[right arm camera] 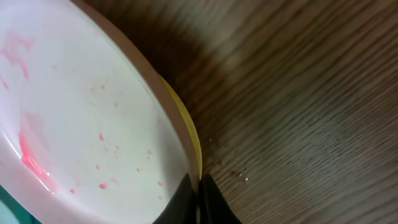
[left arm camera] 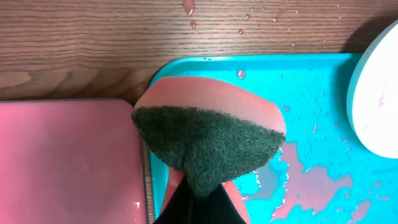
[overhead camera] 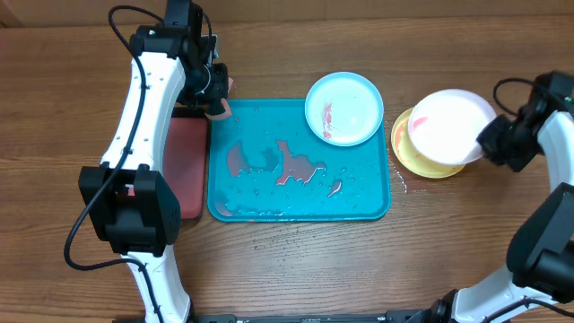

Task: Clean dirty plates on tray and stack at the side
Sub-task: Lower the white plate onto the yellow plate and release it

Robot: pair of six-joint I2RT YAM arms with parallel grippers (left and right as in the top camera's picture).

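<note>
The white plate (overhead camera: 448, 121), speckled with red sauce, tilts above the yellow plate (overhead camera: 411, 157), which lies on the wooden table (overhead camera: 466, 242) just right of the turquoise tray (overhead camera: 300, 215). The right gripper (overhead camera: 482, 144) is pinched onto the white plate's rim at its right edge; the right wrist view shows the fingers (right arm camera: 186, 202) closed on that rim, with the yellow plate's edge just behind. The light blue plate (overhead camera: 343, 109), still smeared red, sits on the tray's upper right corner. Pinkish puddles (overhead camera: 296, 166) spread over the tray floor. The left gripper (overhead camera: 215, 103) clamps a pink sponge (left arm camera: 208, 137) with its dark green scouring face in view, over the tray's upper left corner, beside the dark red tray (overhead camera: 186, 152).
</note>
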